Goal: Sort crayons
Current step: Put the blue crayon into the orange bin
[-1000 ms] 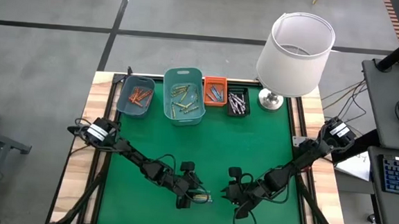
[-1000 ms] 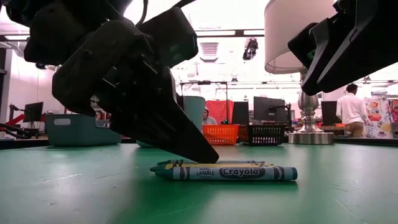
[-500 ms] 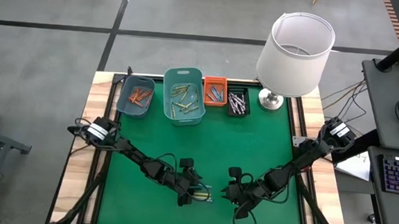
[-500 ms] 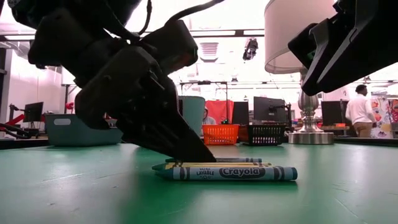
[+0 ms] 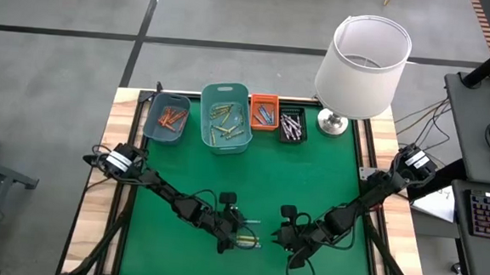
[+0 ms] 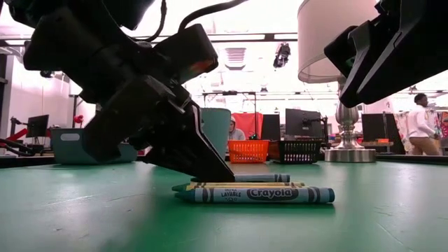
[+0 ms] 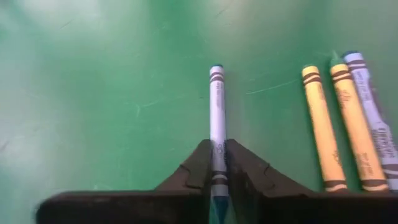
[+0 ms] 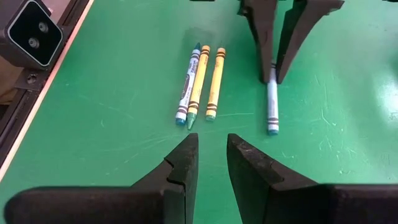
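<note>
My left gripper (image 7: 216,148) is shut on a light blue crayon (image 7: 216,106) low over the green mat, near the table's front edge (image 5: 236,229). Three more crayons, one yellow (image 8: 215,84), one yellow-green (image 8: 199,84) and one grey-blue (image 8: 186,84), lie side by side on the mat just beside it. My right gripper (image 8: 212,146) hovers open to the right of them, above the mat (image 5: 283,236), with nothing between its fingers. My left gripper pinches the blue crayon between its two fingers (image 8: 264,43) at the end nearest the left arm (image 7: 217,163). The fingers slant down from the table's left and lie along the crayon. The crayon's free end (image 8: 272,127) seems to rest level on the mat.
Along the far edge stand a dark teal bin (image 5: 167,118), a larger teal bin (image 5: 226,118), an orange bin (image 5: 264,111) and a black bin (image 5: 292,125), each holding crayons. A lamp with a white shade (image 5: 360,59) stands at the far right. The mat's middle is bare.
My left gripper has turned a little at the wrist and shut its half-open fingers on the blue crayon, moving a little sideways. The blue crayon now lies a little apart from the other three. My right gripper has kept still.
</note>
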You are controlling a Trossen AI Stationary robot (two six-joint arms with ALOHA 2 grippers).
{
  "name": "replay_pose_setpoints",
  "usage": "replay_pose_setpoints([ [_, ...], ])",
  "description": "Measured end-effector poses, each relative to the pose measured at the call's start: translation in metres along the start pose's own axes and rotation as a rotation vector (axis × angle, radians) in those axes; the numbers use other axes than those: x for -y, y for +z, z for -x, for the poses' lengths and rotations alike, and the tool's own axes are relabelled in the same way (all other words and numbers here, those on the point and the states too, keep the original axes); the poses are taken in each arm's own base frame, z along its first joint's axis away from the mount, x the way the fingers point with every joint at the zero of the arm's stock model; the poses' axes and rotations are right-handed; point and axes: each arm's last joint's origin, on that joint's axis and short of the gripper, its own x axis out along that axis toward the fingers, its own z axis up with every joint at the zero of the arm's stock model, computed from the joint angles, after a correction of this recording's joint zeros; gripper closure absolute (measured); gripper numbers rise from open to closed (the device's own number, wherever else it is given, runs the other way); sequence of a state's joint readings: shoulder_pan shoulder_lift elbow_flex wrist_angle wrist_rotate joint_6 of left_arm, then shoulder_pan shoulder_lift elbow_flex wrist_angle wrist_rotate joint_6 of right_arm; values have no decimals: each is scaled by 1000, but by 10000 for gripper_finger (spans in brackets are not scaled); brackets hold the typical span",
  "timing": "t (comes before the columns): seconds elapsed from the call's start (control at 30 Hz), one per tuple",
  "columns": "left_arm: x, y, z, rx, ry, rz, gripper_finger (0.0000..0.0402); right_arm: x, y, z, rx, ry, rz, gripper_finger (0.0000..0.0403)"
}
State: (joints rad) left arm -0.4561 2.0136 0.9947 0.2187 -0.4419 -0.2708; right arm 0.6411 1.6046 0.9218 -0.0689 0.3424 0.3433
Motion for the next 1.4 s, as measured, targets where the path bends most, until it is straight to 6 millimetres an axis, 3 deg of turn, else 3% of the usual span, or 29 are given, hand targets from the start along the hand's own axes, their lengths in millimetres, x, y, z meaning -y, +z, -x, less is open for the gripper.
replay_pose_setpoints([
  [0.07,-1,0,0,2,16,-1,392,0,0,0,0,0,1,326],
  [0.33,-6,12,9,80,113,-35,398,2,2,0,44,-91,23,326],
  [0.5,-10,39,30,224,172,-55,400,5,13,2,183,-267,95,326],
  [0.67,-13,63,62,334,207,-69,401,1,23,5,265,-253,158,326],
  [0.8,-13,69,91,432,192,-84,401,0,24,5,292,-248,181,326],
  [0.93,-16,66,120,609,152,-31,401,2,20,5,381,-237,181,326],
  [1.1,-17,48,139,816,103,36,401,11,21,5,578,-255,174,326],
  [1.4,-14,35,132,1009,45,62,401,39,55,16,869,-204,200,326],
])
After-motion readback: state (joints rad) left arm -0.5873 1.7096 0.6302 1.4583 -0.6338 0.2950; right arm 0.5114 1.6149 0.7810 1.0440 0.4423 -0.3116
